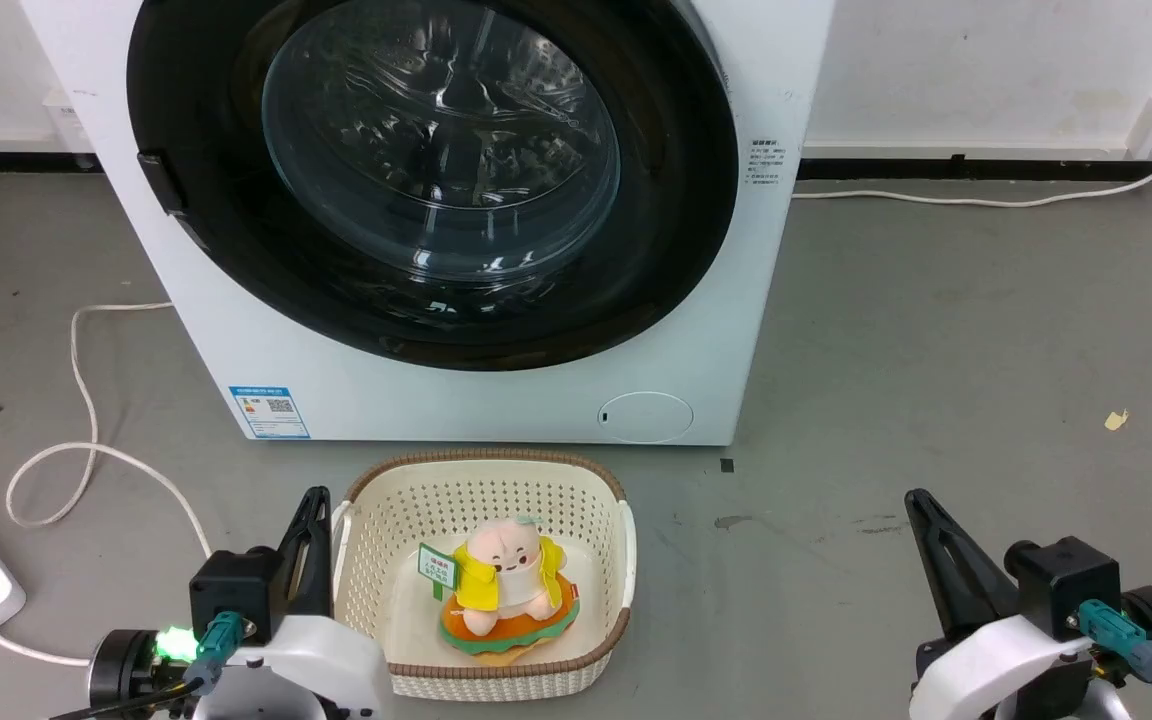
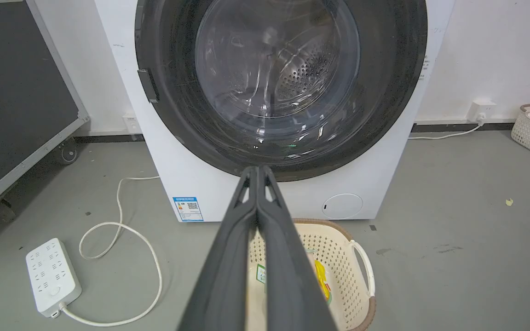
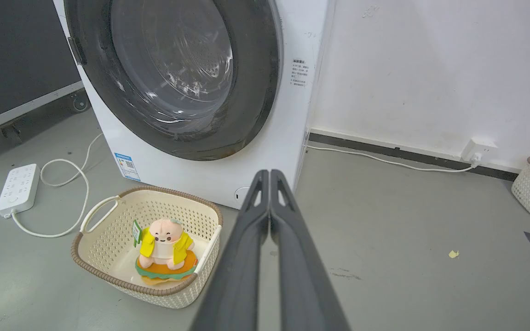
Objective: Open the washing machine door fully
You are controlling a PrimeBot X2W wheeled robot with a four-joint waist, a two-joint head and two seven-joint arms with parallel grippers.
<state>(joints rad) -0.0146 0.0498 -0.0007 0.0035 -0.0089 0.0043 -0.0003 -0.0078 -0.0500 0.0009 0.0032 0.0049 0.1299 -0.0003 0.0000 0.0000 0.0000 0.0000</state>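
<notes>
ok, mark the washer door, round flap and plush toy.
Glossy black round washing machine door (image 1: 676, 200), head view, right rim.
Small round white flap (image 1: 646, 417), head view, centre.
Pink plush toy (image 1: 508, 578), head view, body.

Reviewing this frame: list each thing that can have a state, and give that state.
door: shut against the washing machine.
flap: closed.
left gripper: shut, empty, short of the door.
right gripper: shut, empty.
basket: upright on the floor, holding a plush toy.
wall socket: a plug in it.
</notes>
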